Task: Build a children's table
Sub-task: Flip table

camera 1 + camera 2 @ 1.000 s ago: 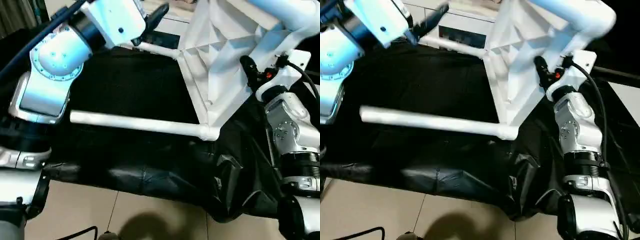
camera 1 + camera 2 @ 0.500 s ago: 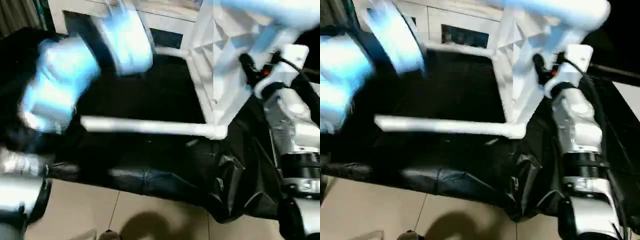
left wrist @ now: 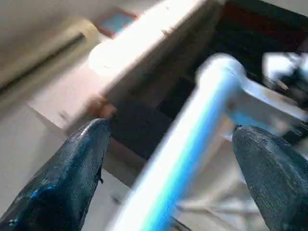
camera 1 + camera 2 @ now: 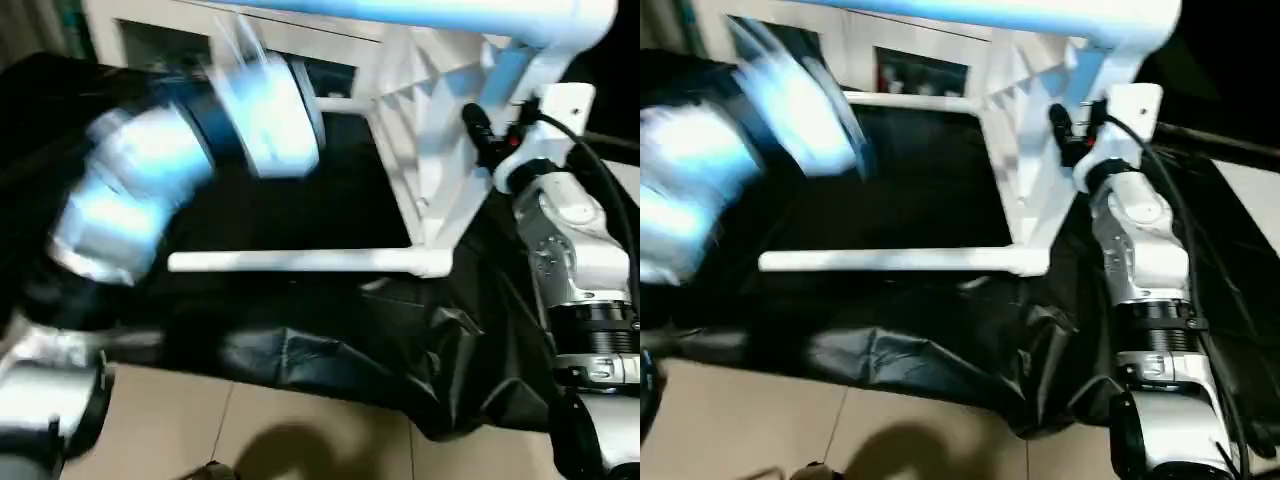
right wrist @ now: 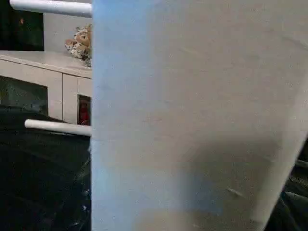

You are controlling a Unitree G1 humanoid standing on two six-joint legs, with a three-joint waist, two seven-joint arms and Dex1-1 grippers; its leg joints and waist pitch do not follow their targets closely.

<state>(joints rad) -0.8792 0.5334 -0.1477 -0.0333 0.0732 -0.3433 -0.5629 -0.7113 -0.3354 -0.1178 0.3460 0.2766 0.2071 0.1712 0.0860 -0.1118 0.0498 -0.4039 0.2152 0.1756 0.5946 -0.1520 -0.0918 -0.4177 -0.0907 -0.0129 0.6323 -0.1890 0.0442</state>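
The children's table (image 4: 440, 140) is standing tipped on its side on the black-draped work table (image 4: 300, 200), its ribbed underside facing the robot's left. Three white tubular legs are showing in their corner sockets: a near leg (image 4: 300, 262) is lying low along the black cloth, a far leg (image 4: 910, 101) is running beside the white cabinet (image 4: 910, 60), and an upper leg (image 4: 400, 18) is crossing the top of the head views.

The left gripper (image 3: 168, 144) is spread wide, its two black fingers (image 3: 72, 178) sitting on either side of the upper leg (image 3: 178, 154) without visibly pressing on it. The left arm (image 4: 170, 170) is blurred in the head views.

The right arm (image 4: 570, 250) is reaching up beside the tabletop's raised edge; whether the right gripper is clamped or released cannot be told. In the right wrist view, the white tabletop (image 5: 192, 120) is very close, with a stuffed toy (image 5: 79, 45) on the cabinet (image 5: 43, 67) behind.
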